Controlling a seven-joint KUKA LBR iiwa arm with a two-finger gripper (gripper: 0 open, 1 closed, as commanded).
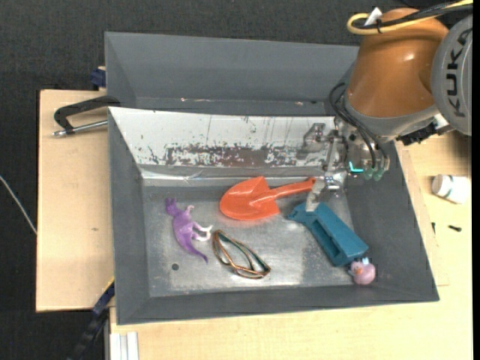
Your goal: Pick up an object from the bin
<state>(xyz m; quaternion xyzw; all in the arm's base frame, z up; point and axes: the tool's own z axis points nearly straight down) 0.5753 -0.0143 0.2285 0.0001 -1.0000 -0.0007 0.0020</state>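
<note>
Where tool [328,187] hangs, orange shovel [251,199] handle end lies just beside.

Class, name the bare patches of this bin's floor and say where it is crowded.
Bare: the back left corner, behind the purple toy and left of the orange shovel; also the front patch between the brown loops and the teal block. Crowded: mid-right, where the gripper, the shovel's handle and the teal block meet.
</note>
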